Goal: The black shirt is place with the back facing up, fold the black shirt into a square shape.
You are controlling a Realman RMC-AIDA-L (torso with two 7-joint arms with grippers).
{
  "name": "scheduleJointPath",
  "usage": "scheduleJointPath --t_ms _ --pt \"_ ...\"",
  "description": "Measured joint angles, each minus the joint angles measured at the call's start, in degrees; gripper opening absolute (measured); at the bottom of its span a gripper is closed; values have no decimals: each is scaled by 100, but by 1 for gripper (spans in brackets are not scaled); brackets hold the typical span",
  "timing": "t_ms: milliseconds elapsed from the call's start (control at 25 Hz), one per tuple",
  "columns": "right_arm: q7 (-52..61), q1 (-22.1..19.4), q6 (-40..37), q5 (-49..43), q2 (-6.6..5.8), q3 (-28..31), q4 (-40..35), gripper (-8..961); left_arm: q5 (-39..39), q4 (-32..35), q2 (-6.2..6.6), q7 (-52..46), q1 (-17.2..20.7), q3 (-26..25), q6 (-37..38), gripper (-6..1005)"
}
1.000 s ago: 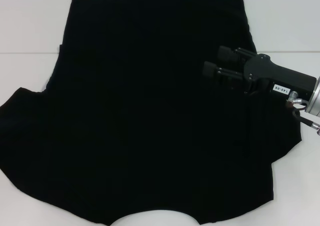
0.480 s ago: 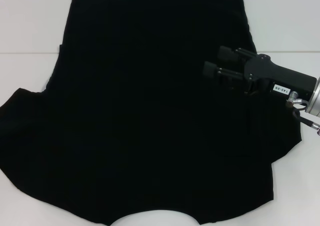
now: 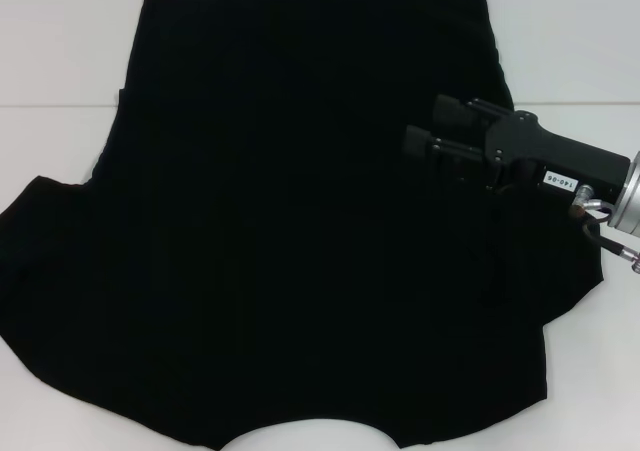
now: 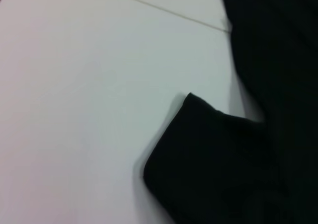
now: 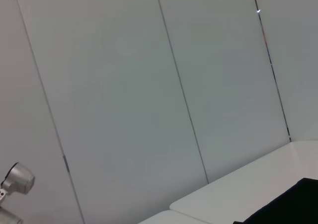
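Shirt (image 3: 290, 221) flat on table (image 3: 60, 51), ready for folding. Right claw (image 3: 425, 131) above shirt's right side, open, holding nothing.

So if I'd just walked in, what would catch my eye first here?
The black shirt first: it lies spread flat, covering most of the white table, with no print showing. Next, the right gripper, reaching in from the right above the shirt's right side. The left gripper isn't in view.

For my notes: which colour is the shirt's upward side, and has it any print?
Plain black shirt, no print showing; the head view shows it best.
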Motion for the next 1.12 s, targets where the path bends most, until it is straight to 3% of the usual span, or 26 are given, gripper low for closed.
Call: scheduleJointPath --t_ms 480,1120 --pt "0 -60 -29 0 0 11 8 801 -17 -152 31 49 -364 57 -88 1" --pt "-15 -95 -52 0 0 -26 108 793 -1050 -290 -45 625 -687 1237 -25 2"
